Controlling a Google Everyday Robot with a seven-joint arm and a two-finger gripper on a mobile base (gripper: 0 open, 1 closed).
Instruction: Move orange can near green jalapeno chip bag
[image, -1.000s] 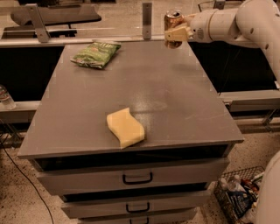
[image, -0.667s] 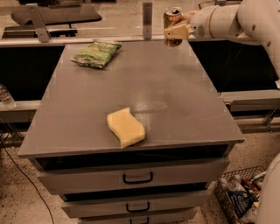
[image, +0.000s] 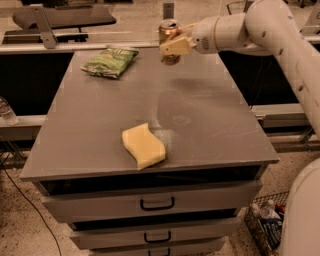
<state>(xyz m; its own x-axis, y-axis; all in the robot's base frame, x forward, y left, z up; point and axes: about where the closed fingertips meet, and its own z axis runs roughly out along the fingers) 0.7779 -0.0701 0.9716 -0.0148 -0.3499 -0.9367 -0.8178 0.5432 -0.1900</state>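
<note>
From where I stand, the arm has swung left since a second ago: the gripper (image: 174, 45) and the orange can (image: 168, 31) it carries were out past the table's far right part, and now they sit over the middle of the far edge, a good deal nearer the green jalapeno chip bag (image: 110, 61). The fingers are clamped on the can's sides, one pale pad lying across its front, and the can stands upright with its silver top showing. Its base is well clear of the table (image: 215, 125) surface, held up in the air. The bag has not budged; it lies flat at the far left, with a gap of bare top between it and the can to its right. The yellow sponge (image: 144, 146) has stayed put too, near the front edge, a little left of centre and well apart from both. Counting up: one can, one chip bag, one sponge, one gripper. Under the tabletop I make out three drawer handles (image: 157, 203), stacked one below the other. A clear plastic bottle (image: 6, 111) stands off to the left, beyond the table.
</note>
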